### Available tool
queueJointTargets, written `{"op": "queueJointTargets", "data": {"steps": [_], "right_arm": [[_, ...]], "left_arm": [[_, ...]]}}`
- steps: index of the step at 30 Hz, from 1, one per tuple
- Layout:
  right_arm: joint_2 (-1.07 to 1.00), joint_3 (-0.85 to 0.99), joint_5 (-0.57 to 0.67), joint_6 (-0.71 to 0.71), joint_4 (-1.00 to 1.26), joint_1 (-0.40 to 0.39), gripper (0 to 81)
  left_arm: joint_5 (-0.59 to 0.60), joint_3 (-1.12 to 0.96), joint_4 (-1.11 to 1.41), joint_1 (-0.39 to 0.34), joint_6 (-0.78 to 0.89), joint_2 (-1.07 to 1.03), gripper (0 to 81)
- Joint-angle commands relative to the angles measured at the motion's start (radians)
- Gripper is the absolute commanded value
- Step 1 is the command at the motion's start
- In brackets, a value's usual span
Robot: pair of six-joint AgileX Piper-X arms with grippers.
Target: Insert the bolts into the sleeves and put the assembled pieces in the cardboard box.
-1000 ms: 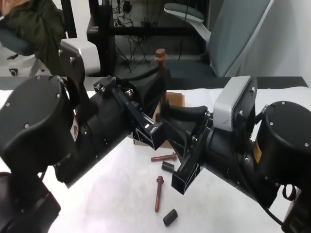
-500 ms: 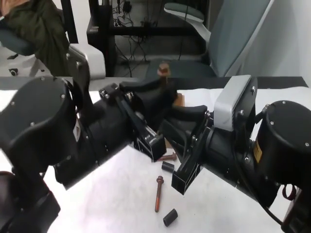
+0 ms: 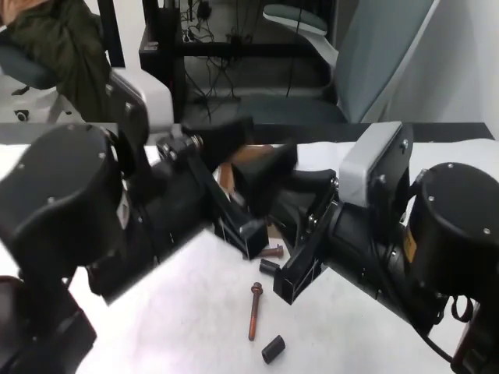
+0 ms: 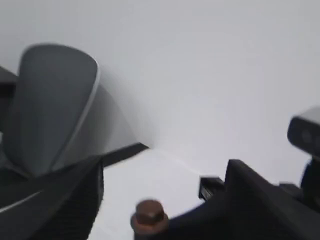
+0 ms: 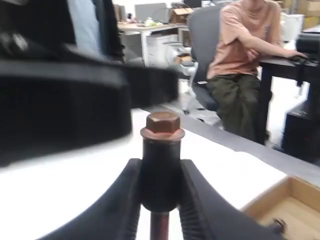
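The bolt (image 5: 162, 125) stands upright in a black sleeve (image 5: 160, 152), its head showing above the sleeve's rim. The right claw (image 5: 161, 172) is clenched on the sleeve, above the white tabletop (image 3: 335, 343). The left claw (image 3: 248, 156) hangs beside it, released, fingers spread. The box (image 5: 270, 196) sits beyond. A loose bolt (image 3: 253, 310) and a loose sleeve (image 3: 273, 348) lie nearer.

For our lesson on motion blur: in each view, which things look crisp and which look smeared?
High view: the loose bolt and loose sleeve on the bench are crisp, an arm's far end smears. Left wrist view: all soft, the bolt head included. Right wrist view: the bolt head in its sleeve is clear, the black arm beyond it streaks.
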State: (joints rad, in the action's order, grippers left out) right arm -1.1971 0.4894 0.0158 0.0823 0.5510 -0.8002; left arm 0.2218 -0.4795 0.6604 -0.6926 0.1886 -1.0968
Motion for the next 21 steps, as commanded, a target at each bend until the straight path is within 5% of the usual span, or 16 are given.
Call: {"op": "queueJointTargets", "data": {"steps": [1,3,6,9,15,21], "right_arm": [[0.005,0.014,-0.09,0.003,-0.051,0.002,0.6],[0.005,0.014,-0.128,0.003,-0.096,0.006,0.6],[0.005,0.015,-0.142,0.007,-0.121,0.014,0.4],[0.005,0.027,-0.164,-0.001,-0.121,0.014,5.5],[-0.014,0.141,-0.189,-0.037,-0.266,0.049,34.7],[-0.159,0.355,-0.166,-0.068,-0.413,0.145,39.3]], "left_arm": [[-0.052,-0.003,0.172,-0.004,-0.065,0.05,64.3],[-0.069,-0.003,0.247,-0.004,-0.062,0.091,60.1],[-0.074,-0.003,0.252,-0.004,-0.066,0.159,39.8],[-0.06,-0.003,0.125,-0.004,-0.066,0.238,1.8],[-0.041,-0.003,-0.37,-0.004,-0.091,0.367,1.8],[0.009,-0.003,-0.587,-0.004,-0.13,0.446,1.8]]}}
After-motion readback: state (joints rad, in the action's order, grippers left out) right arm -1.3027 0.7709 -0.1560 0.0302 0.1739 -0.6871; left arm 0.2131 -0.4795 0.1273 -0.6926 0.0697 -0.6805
